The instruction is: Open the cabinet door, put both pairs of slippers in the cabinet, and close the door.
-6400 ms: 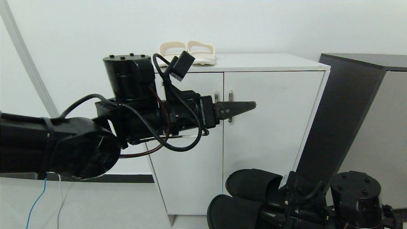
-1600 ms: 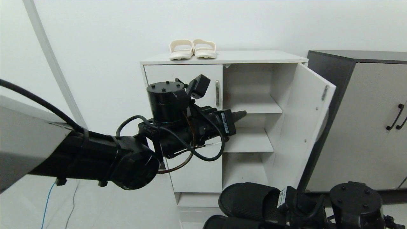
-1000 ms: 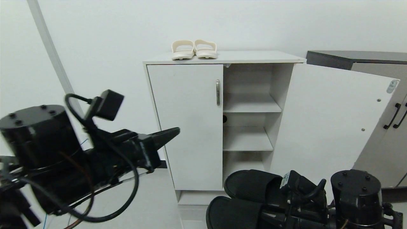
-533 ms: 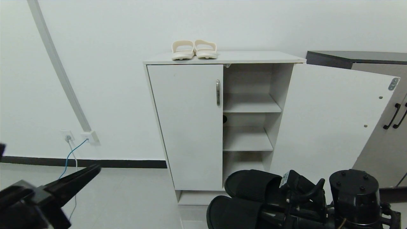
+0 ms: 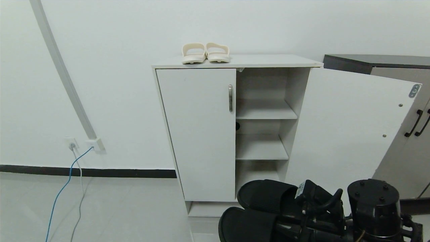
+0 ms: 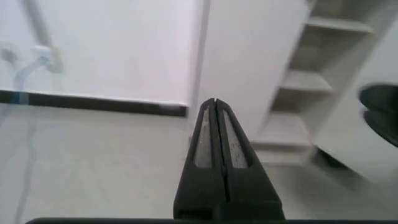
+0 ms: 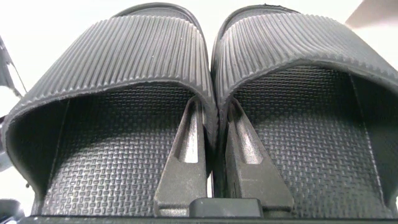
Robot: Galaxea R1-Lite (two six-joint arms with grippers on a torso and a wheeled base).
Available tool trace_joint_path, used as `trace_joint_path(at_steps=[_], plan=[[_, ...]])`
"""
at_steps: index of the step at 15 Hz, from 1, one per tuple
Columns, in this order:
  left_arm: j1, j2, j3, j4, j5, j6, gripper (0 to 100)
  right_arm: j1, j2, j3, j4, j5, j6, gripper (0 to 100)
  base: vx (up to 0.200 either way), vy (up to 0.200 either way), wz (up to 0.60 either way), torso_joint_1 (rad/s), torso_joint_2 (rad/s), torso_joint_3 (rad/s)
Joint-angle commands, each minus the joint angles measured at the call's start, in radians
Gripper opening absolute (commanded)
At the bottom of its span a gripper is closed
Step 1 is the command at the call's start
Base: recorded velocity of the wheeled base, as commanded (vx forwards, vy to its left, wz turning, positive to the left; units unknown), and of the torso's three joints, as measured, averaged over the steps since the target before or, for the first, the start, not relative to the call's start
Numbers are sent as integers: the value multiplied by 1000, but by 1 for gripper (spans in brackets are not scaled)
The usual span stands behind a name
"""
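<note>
Head view: cabinet door (image 5: 349, 127) opened; black slippers (image 5: 265, 201), clamped by right gripper (image 7: 214, 155), must be shelved; left gripper (image 6: 215, 134) closed, empty.

Left gripper (image 6: 215, 109): fingers pressed flat together, poised above the pale floor (image 6: 93, 168).
Cabinet (image 6: 249, 56): white, straight ahead of the fingertips, one door closed and the bay beside it open.
Shelves (image 6: 308, 81): stacked boards on show inside that open bay.
Black slippers (image 6: 382, 99): a dark shape just past the open bay.
Baseboard (image 6: 93, 102): black strip running along the white wall (image 6: 124, 43).
Cable (image 6: 22, 74): blurred, trailing down the wall.
</note>
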Motion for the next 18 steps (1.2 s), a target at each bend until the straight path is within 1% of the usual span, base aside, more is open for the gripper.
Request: trace_joint_path(at_steps=[1,2,3,4,5,6,7,8,9,10,12,13,14,15,16,18], plan=[[55,-144,46,-9,2,30,0,1,2,-1,-1,1,0,0,0,0,0,0,0,0],[55,-144,70,-56,-1,45,0,2,2,-1,-1,1,-3,0,0,0,0,0,0,0],[55,-144,72,-65,-4,52,0,4,0,-1,-1,0,-3,0,0,0,0,0,0,0],[53,-144,72,-61,8,48,0,9,-3,0,-1,0,-3,0,0,0,0,0,0,0],[53,-146,72,-44,86,47,0,9,-5,0,-1,0,-3,0,0,0,0,0,0,0],[53,-146,72,-32,125,33,0,9,-6,0,-2,-2,-3,0,0,0,0,0,0,0],[53,-146,72,-33,106,39,0,9,-5,-1,-1,0,-3,0,0,0,0,0,0,0],[53,-146,72,-16,70,68,0,12,-5,0,-1,-2,-5,0,0,0,0,0,0,0],[53,-144,72,-6,24,84,0,15,-5,0,-1,-2,-5,0,0,0,0,0,0,0],[53,-144,72,-2,-99,101,0,22,-5,0,-2,-2,-5,0,0,0,0,0,0,0],[53,-146,72,-4,-81,101,0,27,-5,0,-2,-4,-5,0,0,0,0,0,0,0],[53,-146,72,-6,-50,101,0,27,-3,-1,-2,-10,-3,0,0,0,0,0,0,0],[53,-146,70,-4,-22,111,0,27,-3,-3,-2,-27,0,0,0,0,0,0,0,0],[53,-146,70,-2,-33,117,0,27,-3,-4,-2,-37,1,0,0,0,0,0,0,0],[53,-146,70,-2,-45,104,0,27,-1,-6,-2,-37,1,0,0,0,0,0,0,0],[53,-146,70,-6,19,98,0,29,2,-6,-2,-39,0,0,0,0,0,0,0,0]])
